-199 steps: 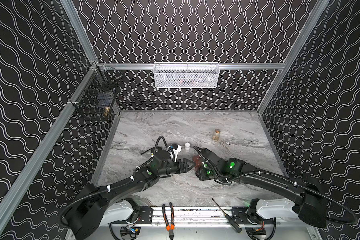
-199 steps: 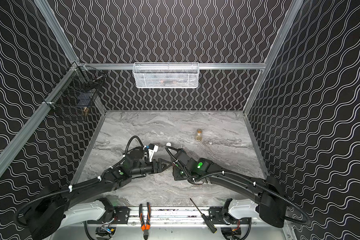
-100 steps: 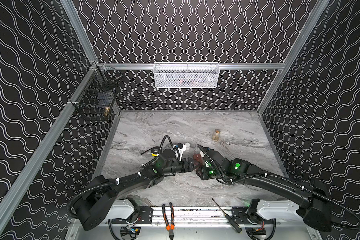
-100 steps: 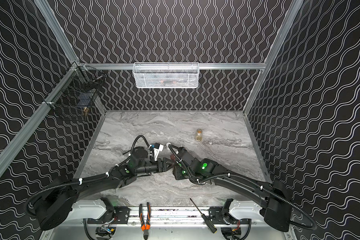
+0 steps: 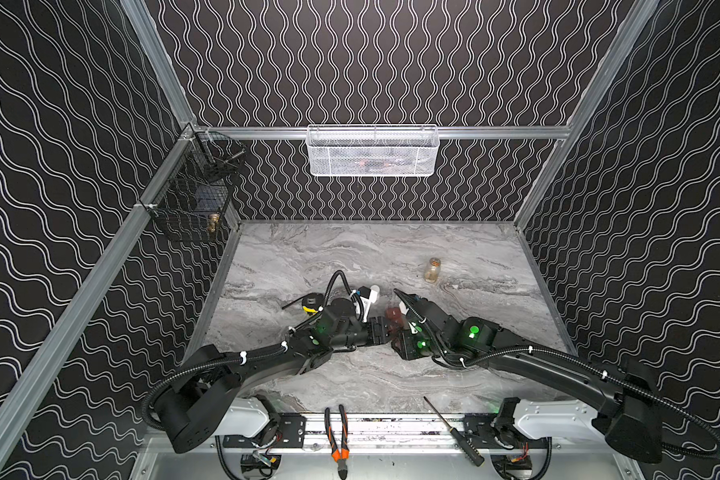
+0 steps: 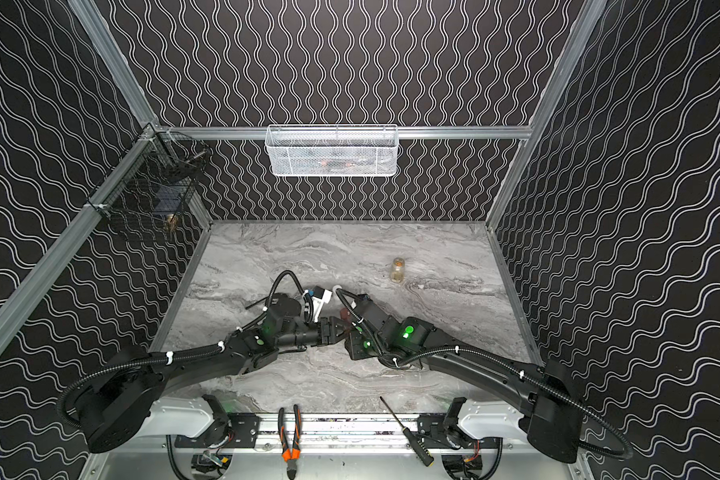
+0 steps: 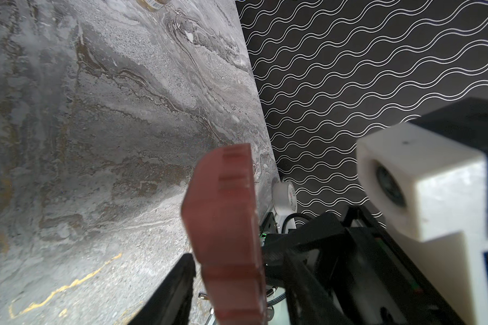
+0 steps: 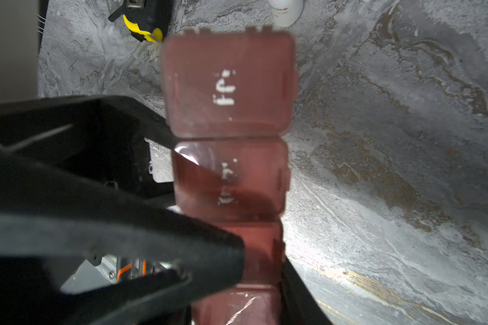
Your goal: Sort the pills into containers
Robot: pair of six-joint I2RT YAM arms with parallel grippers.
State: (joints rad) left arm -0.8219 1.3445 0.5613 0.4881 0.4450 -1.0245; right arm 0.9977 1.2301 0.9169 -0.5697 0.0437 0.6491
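Observation:
The containers (image 5: pixel 393 314) (image 6: pixel 345 313) are a reddish-brown strip of joined lidded compartments with white marks, held above the marble table near its middle. My right gripper (image 5: pixel 400 329) (image 8: pixel 237 305) is shut on the strip's near end (image 8: pixel 228 84). My left gripper (image 5: pixel 385 330) (image 7: pixel 231 270) comes in from the side, one finger over a lid (image 8: pixel 209 247) and one beneath the strip (image 7: pixel 223 219). A gap shows between the strip and a left finger (image 7: pixel 185 270). All lids look closed. No pills show.
A small amber vial (image 5: pixel 432 270) stands right of centre, a white bottle (image 8: pixel 286 11) and a yellow-black tape measure (image 5: pixel 310 301) just beyond the grippers. A white mesh basket (image 5: pixel 373 151) and a black wire basket (image 5: pixel 192 199) hang on the walls. Pliers (image 5: pixel 336 432) and a screwdriver (image 5: pixel 452 430) lie at the front rail.
My left gripper has moved right up to the strip and narrowed its jaws around it. The right gripper has kept its hold on the strip, almost in place.

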